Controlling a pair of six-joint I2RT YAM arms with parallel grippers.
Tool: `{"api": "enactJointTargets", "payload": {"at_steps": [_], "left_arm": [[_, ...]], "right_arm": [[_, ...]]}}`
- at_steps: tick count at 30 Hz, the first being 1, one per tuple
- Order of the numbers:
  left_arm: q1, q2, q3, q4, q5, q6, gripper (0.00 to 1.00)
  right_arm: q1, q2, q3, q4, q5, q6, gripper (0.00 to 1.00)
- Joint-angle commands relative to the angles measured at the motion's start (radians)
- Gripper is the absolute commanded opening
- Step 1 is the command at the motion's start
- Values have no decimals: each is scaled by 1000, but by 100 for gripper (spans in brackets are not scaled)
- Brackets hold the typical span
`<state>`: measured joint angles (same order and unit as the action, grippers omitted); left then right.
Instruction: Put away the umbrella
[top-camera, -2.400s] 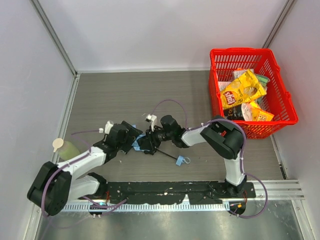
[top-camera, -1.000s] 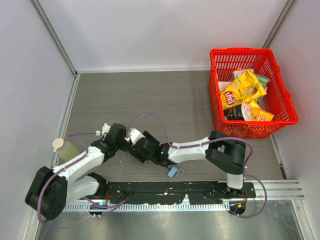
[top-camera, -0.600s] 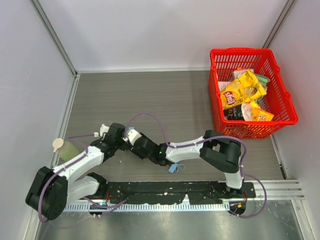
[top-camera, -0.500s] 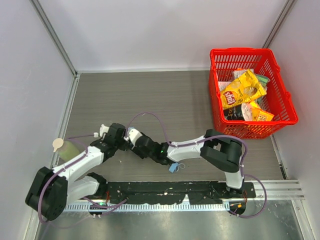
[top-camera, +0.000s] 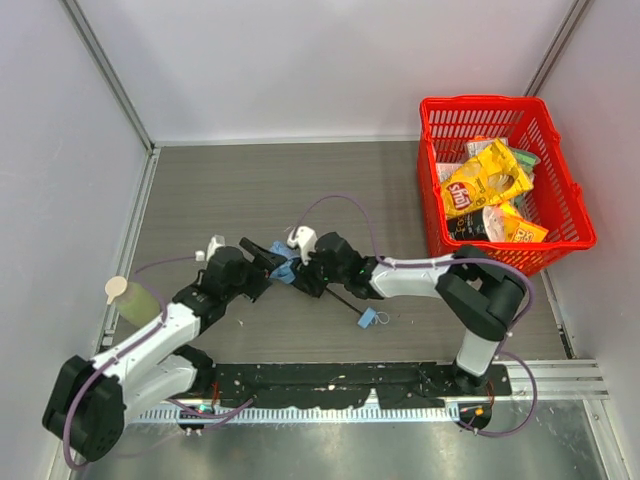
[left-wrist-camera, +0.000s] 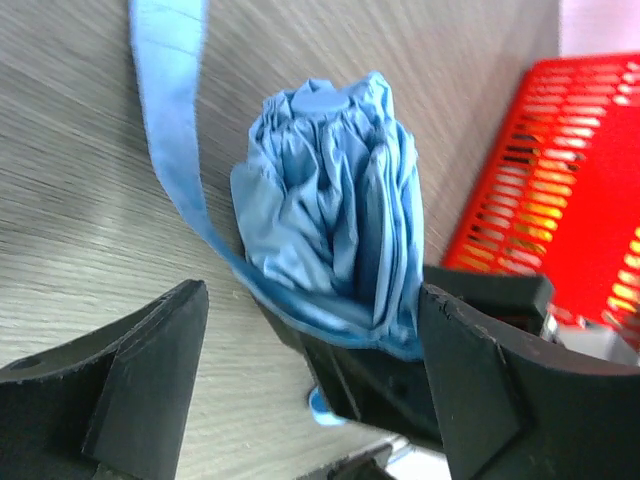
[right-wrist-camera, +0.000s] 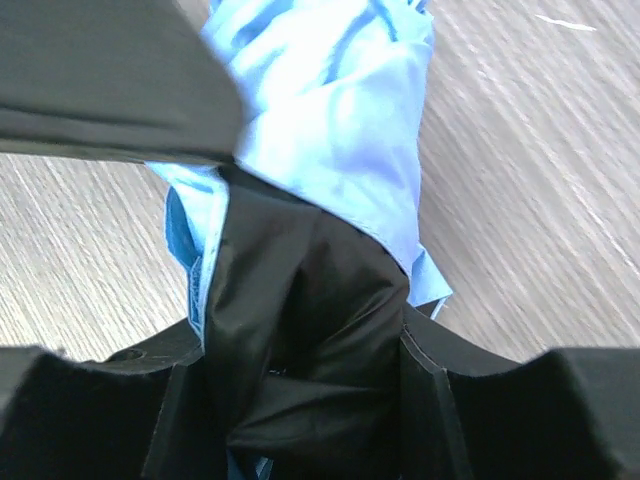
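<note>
Softness governs the canopy end of the umbrella (top-camera: 284, 270). The sky-blue fabric is gathered in loose pleats that would likely squash and slide under pressure, and the whole thing looks light. The thin black shaft (top-camera: 343, 300) and the ribs under the cloth are the stiff parts, though probably easy to bend. The firm places to take hold are therefore low on the bundle, where fabric wraps the ribs, or the small blue handle (top-camera: 368, 319). A loose closing strap (left-wrist-camera: 170, 110) trails from the bundle and could snag.

It sits low over the grey tabletop (top-camera: 300, 190), between the two arms and well apart from the red basket (top-camera: 480, 100). Its long axis runs diagonally in the overhead view. The capped tip points to the far left, facing the left arm. The shaft is drawn out, and the handle lies toward the near right, by the look of it resting on the surface.

Right pincer (top-camera: 303, 274) is clamped on the umbrella at the base of the canopy; its wrist view shows dark ribs and cloth squeezed between the jaws. Left pincer (top-camera: 266, 262) stands wide apart, its fingers (left-wrist-camera: 130, 380) flanking the tip. One finger is just beside the fabric, and I cannot tell whether it touches. Judged from this, the shaft is not yet pushed in, and wrapping the strap would call for a steady hold on the bundle.
</note>
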<state>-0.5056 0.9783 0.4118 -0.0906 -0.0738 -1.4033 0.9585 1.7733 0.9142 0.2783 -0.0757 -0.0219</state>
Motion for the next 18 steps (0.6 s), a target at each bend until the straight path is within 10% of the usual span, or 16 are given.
{"api": "enactJointTargets", "payload": {"at_steps": [1,18], "left_arm": [[-5,-117,1,61,69,193,87],[-1,-79,197,-153,-35,285,99]], "right_arm": [[-53,-129,-5,30,-82,-27,1],[-63,-186,-24,-14,-157,-49,1]]}}
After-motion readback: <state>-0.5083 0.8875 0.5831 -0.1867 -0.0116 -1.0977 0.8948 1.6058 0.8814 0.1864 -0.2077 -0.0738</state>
